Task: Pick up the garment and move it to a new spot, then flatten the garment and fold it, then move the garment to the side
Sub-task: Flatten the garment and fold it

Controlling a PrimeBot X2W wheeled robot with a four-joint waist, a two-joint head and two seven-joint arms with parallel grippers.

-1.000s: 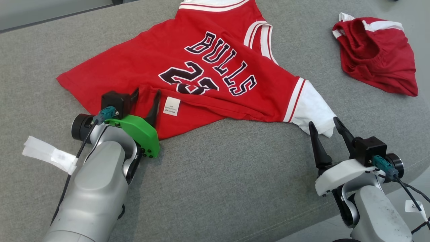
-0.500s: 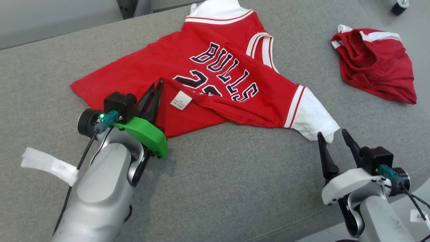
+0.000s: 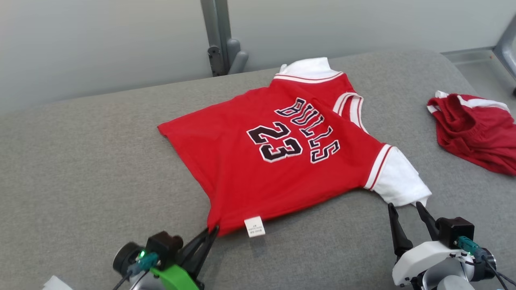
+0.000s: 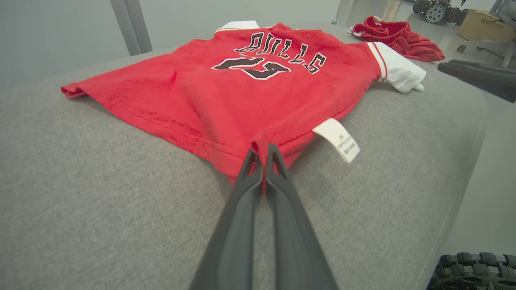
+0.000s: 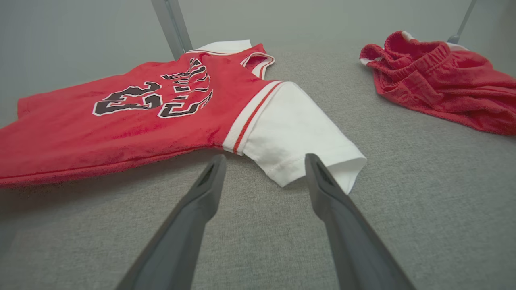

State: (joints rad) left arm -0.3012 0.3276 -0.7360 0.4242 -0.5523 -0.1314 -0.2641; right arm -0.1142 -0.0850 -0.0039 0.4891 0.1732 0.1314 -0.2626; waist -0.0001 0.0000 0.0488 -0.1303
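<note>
A grey fabric-covered padded table [image 3: 80, 161] carries everything. A red short-sleeved basketball jersey with white sleeves and black "BULLS 23" lettering [image 3: 242, 173] lies spread across the middle of the table, its hem toward the left. A crumpled pair of red shorts with white trim [image 3: 471, 133] sits well apart at the right edge. The left tool [image 3: 213, 231] is clamped tight on the jersey's near hem corner, just beside a small white sewn-in label [image 3: 254, 226]. The right tool [image 3: 404, 206] stands spread wide, holding nothing, its tips just beside the white sleeve cuff [image 3: 399, 181].
</note>
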